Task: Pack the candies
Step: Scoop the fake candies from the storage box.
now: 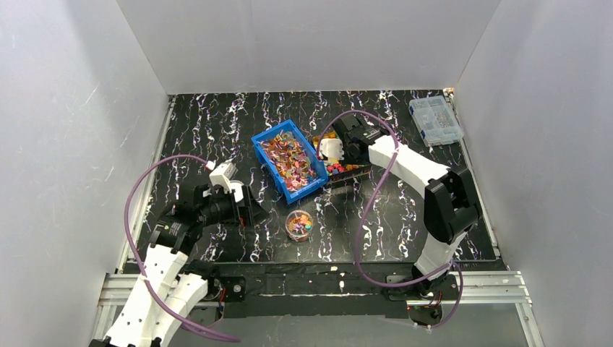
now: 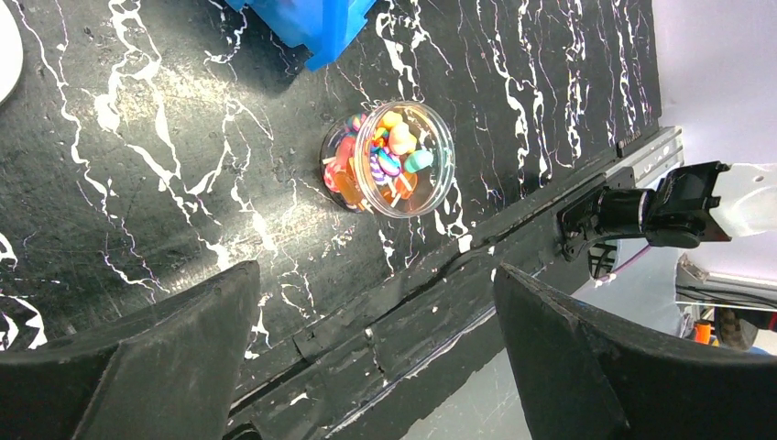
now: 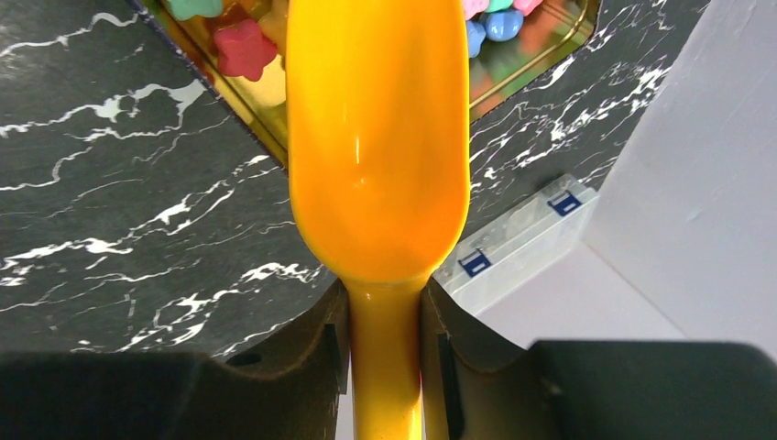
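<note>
The candies [image 3: 243, 50] are chunky pink, green and blue sweets lying in a gold tray [image 3: 266, 128], seen right of the blue bin in the top view [image 1: 340, 168]. My right gripper [image 3: 385, 302] is shut on the handle of an orange-yellow scoop [image 3: 380, 137], whose empty bowl reaches over the tray; it shows in the top view too [image 1: 338, 148]. A small clear round tub [image 2: 389, 158] holding mixed candies stands at the table's front [image 1: 298, 225]. My left gripper [image 2: 376, 275] is open and empty, to the left of the tub [image 1: 249, 210].
A blue bin [image 1: 289, 159] of shiny foil-wrapped sweets stands mid-table, its corner in the left wrist view [image 2: 311, 27]. A clear compartment box [image 1: 435, 120] sits at the back right, also in the right wrist view [image 3: 513, 243]. White walls enclose the table.
</note>
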